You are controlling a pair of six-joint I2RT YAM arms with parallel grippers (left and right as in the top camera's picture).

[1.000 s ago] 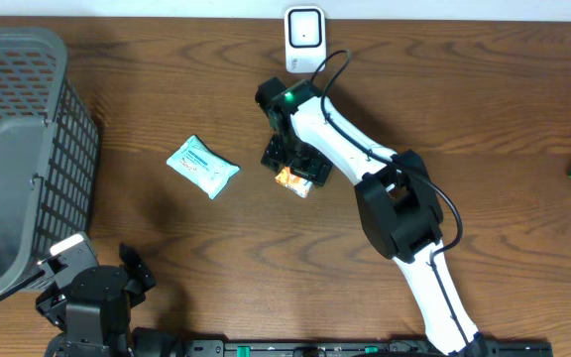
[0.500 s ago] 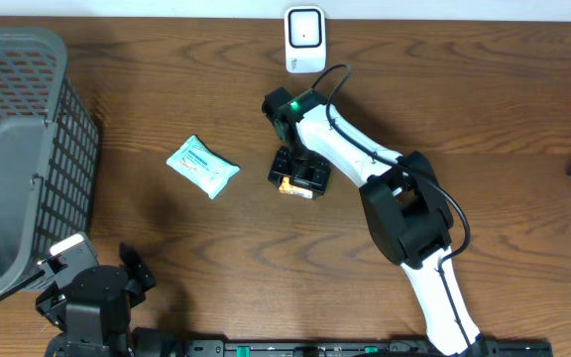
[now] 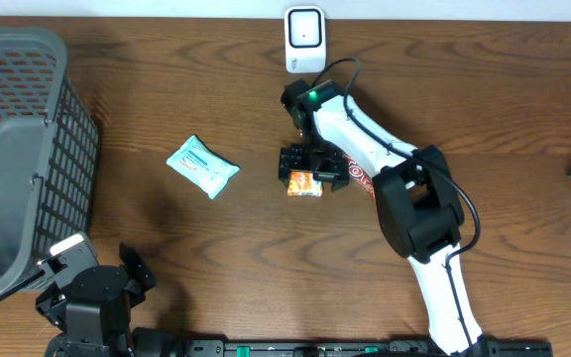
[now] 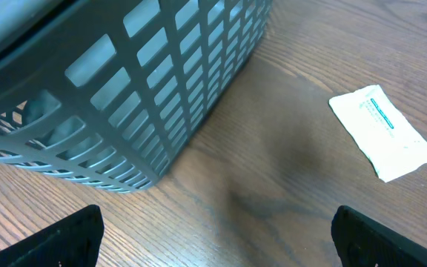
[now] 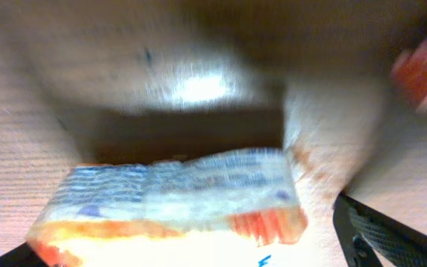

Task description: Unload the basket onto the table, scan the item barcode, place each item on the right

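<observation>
The orange snack packet lies on the counter directly under the right pincer, whose jaws stand spread wide to either side of it, clasping nothing. Its long axis runs from finger to finger, and the barcode scanner stands well beyond it at the far edge. The right arm is by far the nearer; the left pincer hangs released beside the basket.

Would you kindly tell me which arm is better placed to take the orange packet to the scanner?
Right. The right gripper hangs directly over the orange packet, jaws open either side of it, with the white scanner close by. The left gripper sits far off beside the grey basket.
</observation>
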